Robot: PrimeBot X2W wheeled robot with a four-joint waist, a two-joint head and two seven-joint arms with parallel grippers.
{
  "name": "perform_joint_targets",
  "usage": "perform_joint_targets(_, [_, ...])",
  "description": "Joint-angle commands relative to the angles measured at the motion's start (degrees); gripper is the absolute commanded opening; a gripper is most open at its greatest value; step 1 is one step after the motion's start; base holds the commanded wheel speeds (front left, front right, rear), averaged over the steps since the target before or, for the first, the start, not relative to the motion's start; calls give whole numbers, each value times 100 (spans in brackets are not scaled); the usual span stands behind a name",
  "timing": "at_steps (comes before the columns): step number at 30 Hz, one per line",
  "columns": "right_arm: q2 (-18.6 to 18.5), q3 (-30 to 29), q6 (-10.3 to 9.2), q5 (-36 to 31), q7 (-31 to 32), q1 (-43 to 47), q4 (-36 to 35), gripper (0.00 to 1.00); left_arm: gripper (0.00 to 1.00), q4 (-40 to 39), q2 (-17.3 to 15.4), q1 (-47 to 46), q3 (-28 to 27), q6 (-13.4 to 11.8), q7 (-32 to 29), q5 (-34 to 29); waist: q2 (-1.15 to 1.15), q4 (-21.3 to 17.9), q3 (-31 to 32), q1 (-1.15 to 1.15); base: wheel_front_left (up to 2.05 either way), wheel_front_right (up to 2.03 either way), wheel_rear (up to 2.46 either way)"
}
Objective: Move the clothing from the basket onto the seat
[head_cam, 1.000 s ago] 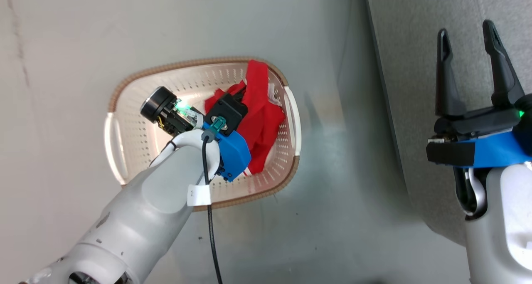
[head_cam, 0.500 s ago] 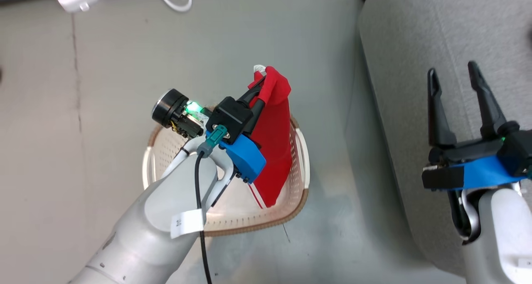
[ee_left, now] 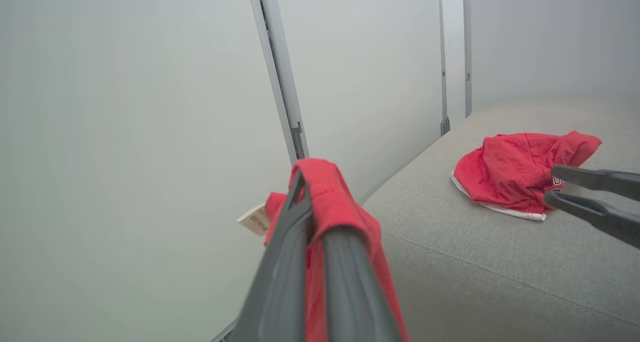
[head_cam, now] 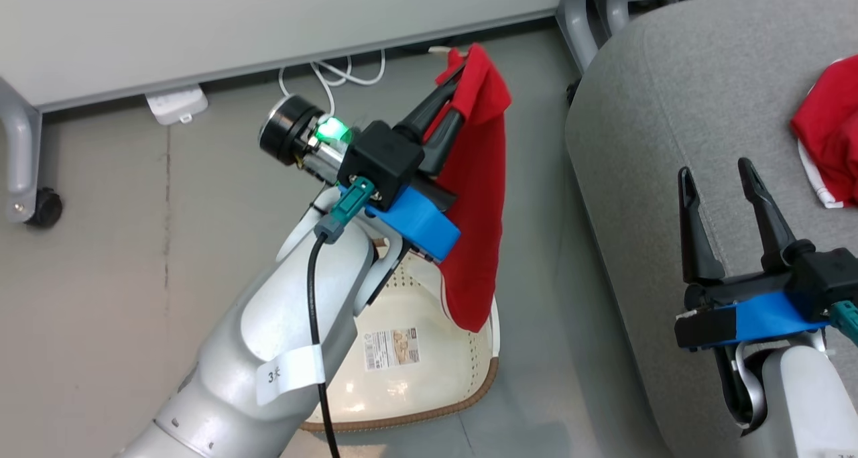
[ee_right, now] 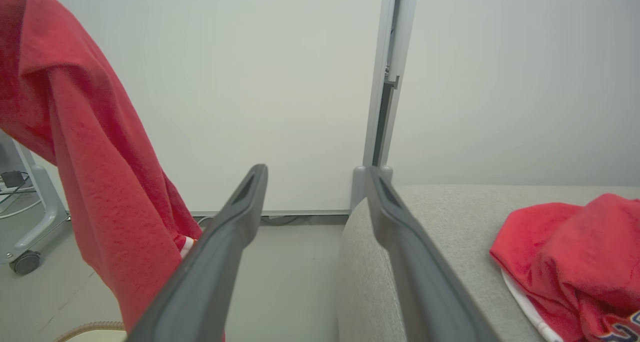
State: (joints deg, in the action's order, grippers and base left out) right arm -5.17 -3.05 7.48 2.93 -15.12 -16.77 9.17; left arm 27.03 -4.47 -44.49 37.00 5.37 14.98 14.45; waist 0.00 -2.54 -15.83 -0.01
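My left gripper (head_cam: 457,86) is shut on a piece of red clothing (head_cam: 479,196), which hangs from its fingers above the cream basket (head_cam: 469,404). The cloth's lower end hangs over the basket's right side. In the left wrist view the red cloth (ee_left: 332,197) drapes over the closed left gripper (ee_left: 310,182). A second red garment with white trim (head_cam: 828,136) lies on the grey seat (head_cam: 643,129). My right gripper (head_cam: 714,169) is open over the seat's near edge, holding nothing. The right wrist view shows the hanging cloth (ee_right: 90,182) left of the open right gripper (ee_right: 316,174).
The basket's base shows a label (head_cam: 392,347). A white power strip (head_cam: 175,102) and white cables (head_cam: 335,72) lie on the floor by a pale wall panel. A caster wheel (head_cam: 43,210) stands at the far left; grey metal legs (head_cam: 576,9) stand beside the seat.
My left gripper has lifted the red garment up out of the basket, baring the base and label. The head view has tilted up, bringing in the wall and seat. The right gripper stays open.
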Motion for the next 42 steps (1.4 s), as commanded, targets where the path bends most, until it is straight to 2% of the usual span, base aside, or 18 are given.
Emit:
perform_joint_targets(1, [18, -19, 3, 32, -4, 133, 40, 100, 0, -139, 43, -170, -49, 33, 29, -58, 0, 18, 226, 1, 0, 0, 0])
perform_joint_targets(16, [114, -26, 3, 50, -4, 489, 155, 100, 0, -542, 152, -735, 337, 151, 29, -13, 0, 35, 896, 1, 0, 0, 0])
perform_joint_targets(29, [102, 13, 3, 47, -4, 627, 53, 100, 0, -588, 158, -623, 551, 23, 29, 220, 0, 85, 1000, 1, 0, 0, 0])
perform_joint_targets(33, [6, 233, 3, 73, -4, 507, -50, 100, 0, -550, 160, -607, 552, -9, 29, 248, 0, 88, 988, 1, 0, 0, 0])
perform_joint_targets(42, [-364, 1159, 3, 67, -4, 95, -376, 100, 0, -449, 158, -526, 509, -10, 29, 222, 0, 78, 904, 1, 0, 0, 0])
